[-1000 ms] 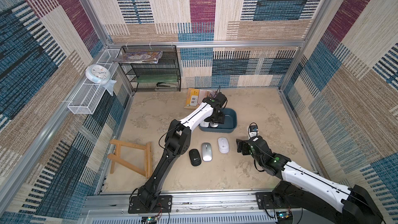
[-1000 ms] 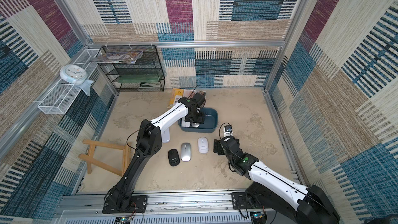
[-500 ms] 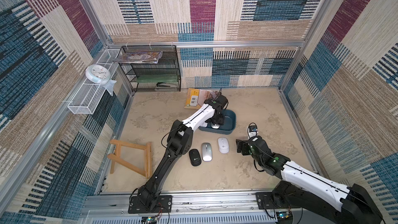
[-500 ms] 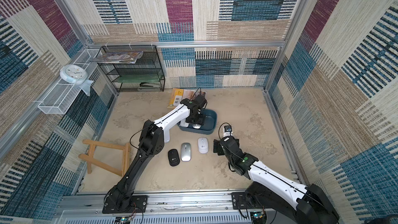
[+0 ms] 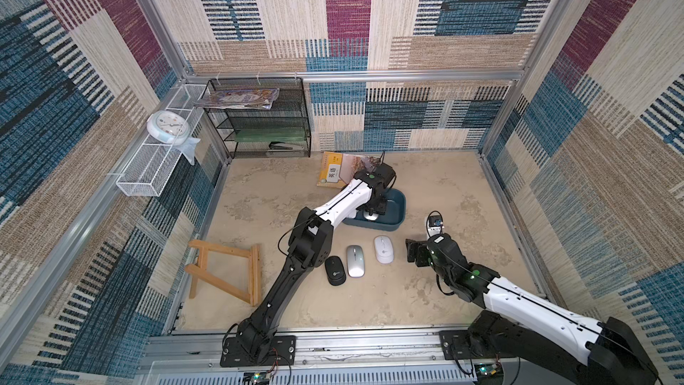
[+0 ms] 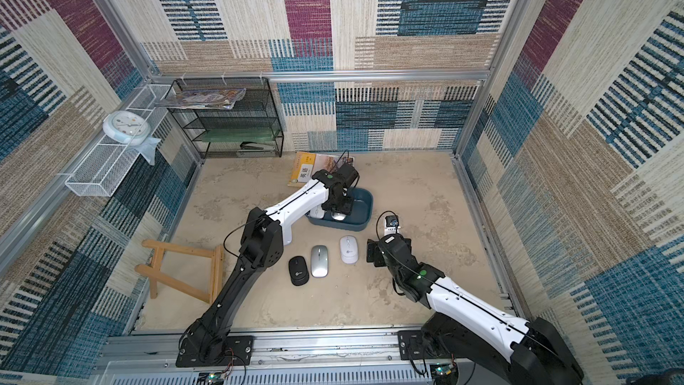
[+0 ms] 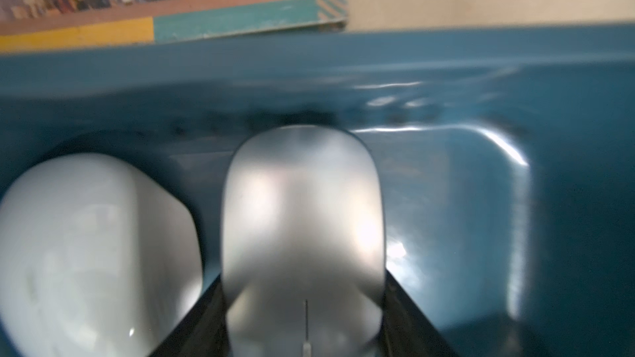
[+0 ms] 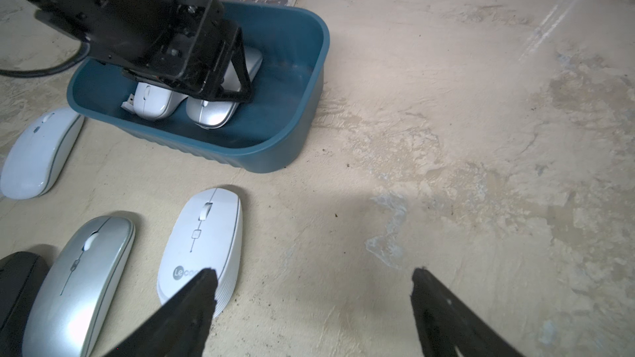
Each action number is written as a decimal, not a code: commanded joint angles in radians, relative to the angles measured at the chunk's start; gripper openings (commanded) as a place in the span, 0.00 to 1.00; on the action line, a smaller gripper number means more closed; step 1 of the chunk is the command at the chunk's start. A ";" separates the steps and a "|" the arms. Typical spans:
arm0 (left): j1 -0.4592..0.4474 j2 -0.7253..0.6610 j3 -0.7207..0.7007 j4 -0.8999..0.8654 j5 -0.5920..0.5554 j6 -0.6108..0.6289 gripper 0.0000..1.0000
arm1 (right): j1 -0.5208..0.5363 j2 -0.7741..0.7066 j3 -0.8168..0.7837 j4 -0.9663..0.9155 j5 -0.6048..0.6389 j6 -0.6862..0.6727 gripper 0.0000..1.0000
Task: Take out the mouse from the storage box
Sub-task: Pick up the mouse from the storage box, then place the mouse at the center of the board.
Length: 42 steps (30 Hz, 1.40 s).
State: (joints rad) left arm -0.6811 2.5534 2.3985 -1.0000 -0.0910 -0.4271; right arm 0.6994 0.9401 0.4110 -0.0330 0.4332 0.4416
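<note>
The teal storage box point(image 5: 396, 212) point(image 6: 364, 212) stands mid-table and holds a silver mouse point(image 7: 302, 218) point(image 8: 213, 115) and a white mouse point(image 7: 92, 252) point(image 8: 153, 101). My left gripper point(image 5: 375, 209) point(image 7: 302, 274) reaches down into the box, and its black fingers point(image 7: 395, 290) press on both sides of the silver mouse, which lies on the box floor. My right gripper point(image 8: 313, 273) point(image 5: 416, 253) hovers open and empty over the table, to the right of a white mouse point(image 8: 202, 242) point(image 5: 383, 249) that lies outside the box.
A silver mouse point(image 5: 355, 261) and a black mouse point(image 5: 335, 270) lie beside the white one, and another white mouse point(image 8: 37, 156) lies by the box. A book point(image 5: 340, 172) is behind the box. A wooden easel point(image 5: 225, 272), a black mesh rack point(image 5: 266, 120) and a wire basket point(image 5: 155, 164) stand left.
My left gripper has sunk lower into the storage box and its jaws have narrowed onto the silver mouse. The right arm has stayed put.
</note>
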 commanded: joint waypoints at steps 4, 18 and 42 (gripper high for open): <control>-0.010 -0.060 -0.010 -0.009 -0.015 0.005 0.47 | 0.000 -0.016 -0.001 -0.002 0.018 0.013 0.91; -0.104 -0.247 -0.169 -0.010 0.004 -0.033 0.46 | -0.003 -0.187 0.213 -0.351 0.113 0.159 0.91; -0.357 -0.178 -0.206 0.032 0.044 -0.276 0.45 | -0.003 -0.453 0.476 -0.686 0.205 0.226 0.98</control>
State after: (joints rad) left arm -1.0344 2.3627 2.1826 -0.9806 -0.0444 -0.6563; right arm 0.6964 0.4931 0.8833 -0.6937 0.6243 0.6609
